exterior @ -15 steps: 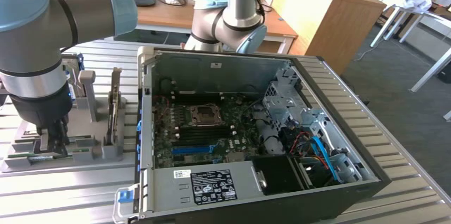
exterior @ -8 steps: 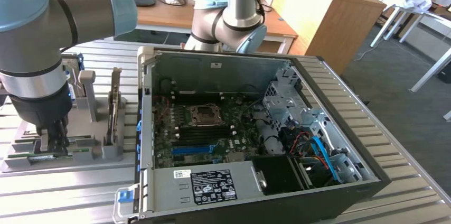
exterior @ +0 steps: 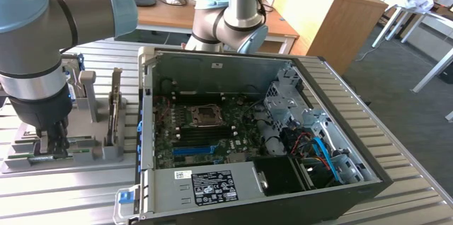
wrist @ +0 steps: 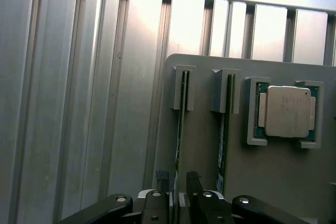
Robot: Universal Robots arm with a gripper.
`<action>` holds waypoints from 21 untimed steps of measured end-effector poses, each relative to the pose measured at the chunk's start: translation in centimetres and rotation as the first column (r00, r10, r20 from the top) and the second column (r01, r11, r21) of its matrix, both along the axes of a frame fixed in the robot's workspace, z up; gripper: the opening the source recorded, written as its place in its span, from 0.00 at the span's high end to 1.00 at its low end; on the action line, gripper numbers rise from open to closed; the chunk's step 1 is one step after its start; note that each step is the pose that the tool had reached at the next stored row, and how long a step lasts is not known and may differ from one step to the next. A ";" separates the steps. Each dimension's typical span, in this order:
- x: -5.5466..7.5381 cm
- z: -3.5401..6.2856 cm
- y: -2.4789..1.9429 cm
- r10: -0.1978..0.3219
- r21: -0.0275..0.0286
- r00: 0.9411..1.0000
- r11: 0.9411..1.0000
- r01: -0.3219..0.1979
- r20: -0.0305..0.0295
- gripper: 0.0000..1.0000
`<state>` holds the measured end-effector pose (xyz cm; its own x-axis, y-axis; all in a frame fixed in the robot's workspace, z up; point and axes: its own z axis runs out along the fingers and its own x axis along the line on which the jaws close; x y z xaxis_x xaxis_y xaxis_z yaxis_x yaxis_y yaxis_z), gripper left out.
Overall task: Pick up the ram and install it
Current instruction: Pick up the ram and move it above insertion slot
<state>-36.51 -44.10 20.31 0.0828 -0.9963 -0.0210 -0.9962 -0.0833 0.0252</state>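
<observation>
1. We take the grey holder [wrist: 202, 140] on the desk [wrist: 79, 103] as our landmark. The ram [wrist: 179, 114] stands on edge in the holder's outermost slot, the one farthest from the processor chip [wrist: 286, 111] seated in the holder's square pocket.
2. The claw [wrist: 177, 179] sits directly over the ram, one jaw on each flat face. We read it as pinching the ram near the middle of the strip, the jaws set narrowly.
3. The ram's long axis runs along the holder's slot, away from the claw toward the grey end clip. It lies parallel to a second strip [wrist: 223, 129] in the neighbouring slot. The claw's closing line crosses that axis squarely.
4. In the exterior view, one arm reaches down onto the holder [exterior: 106, 156]. The open computer case [exterior: 340, 87] stands just beside the holder, on the exterior view's right of it.
5. Writing: we read none on the ram's top edge. A black label [exterior: 214, 187] with pale print lies in the case, on its wall nearest the camera; its text is illegible.
</observation>
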 end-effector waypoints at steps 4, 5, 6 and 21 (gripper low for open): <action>0.0 0.00 0.00 0.000 0.000 1.000 1.000 0.000 0.000 0.74; 0.0 0.00 0.00 0.000 0.000 1.000 1.000 0.000 0.000 0.74; 0.0 0.00 0.00 0.000 0.000 1.000 1.000 0.000 0.000 0.81; 0.0 -0.03 0.00 0.000 0.000 1.000 1.000 0.000 0.000 0.81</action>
